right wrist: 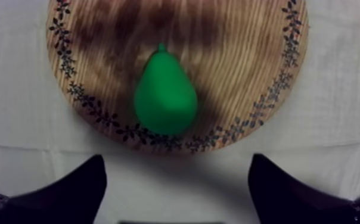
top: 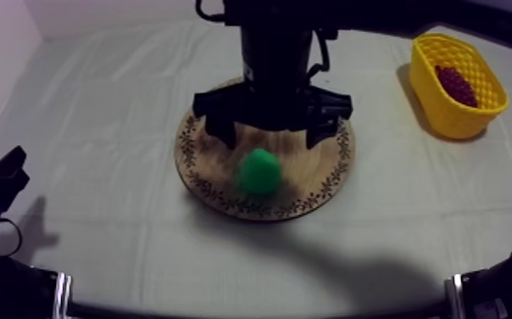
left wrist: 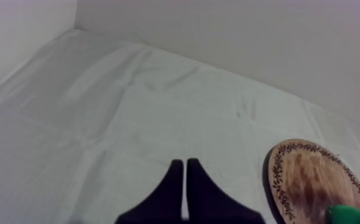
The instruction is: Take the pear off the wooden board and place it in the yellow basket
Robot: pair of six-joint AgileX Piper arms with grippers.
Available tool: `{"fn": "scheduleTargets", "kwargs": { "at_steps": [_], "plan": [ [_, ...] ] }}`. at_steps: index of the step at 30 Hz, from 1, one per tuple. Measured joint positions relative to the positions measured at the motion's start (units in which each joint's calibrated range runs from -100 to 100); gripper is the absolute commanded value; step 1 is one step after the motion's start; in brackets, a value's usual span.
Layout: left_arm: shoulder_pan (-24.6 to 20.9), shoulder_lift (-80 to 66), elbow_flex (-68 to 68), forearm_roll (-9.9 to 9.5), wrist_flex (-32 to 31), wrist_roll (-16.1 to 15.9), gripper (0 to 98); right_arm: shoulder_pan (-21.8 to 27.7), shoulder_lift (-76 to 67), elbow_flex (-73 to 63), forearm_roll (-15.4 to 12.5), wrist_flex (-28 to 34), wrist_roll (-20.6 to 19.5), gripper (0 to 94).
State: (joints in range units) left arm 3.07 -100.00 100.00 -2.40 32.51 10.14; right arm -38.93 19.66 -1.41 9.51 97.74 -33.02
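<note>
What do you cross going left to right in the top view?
left gripper → wooden board with the pear on it → yellow basket. The right gripper hangs over the board, so it is left out of the order.

One pear (top: 259, 171), one wooden board (top: 310, 178), one yellow basket (top: 448, 117), and, seemingly, one bunch of grapes (top: 457, 85)

Over the round wooden board with a patterned rim (top: 310, 187), the black-fingered right gripper (top: 271, 136) hangs spread wide above the green toy pear (top: 259, 172), with bare wood around it. The grey-white desk (top: 98, 127) lies open all round the board, and the yellow basket (top: 446, 119) stands well apart.
</note>
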Motion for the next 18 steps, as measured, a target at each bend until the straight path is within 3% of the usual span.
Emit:
{"fn": "scheduleTargets", "kwargs": {
  "at_steps": [8,18],
  "plan": [
    [0.0,0.0,0.0,0.00,0.0,0.0,0.1,0.0,1.9,2.0,-0.3,-4.6,0.6,91.5],
    [0.0,0.0,0.0,0.00,0.0,0.0,0.1,1.0,6.2,5.7,-1.6,-14.7,3.1,90.5]
  ]
}}
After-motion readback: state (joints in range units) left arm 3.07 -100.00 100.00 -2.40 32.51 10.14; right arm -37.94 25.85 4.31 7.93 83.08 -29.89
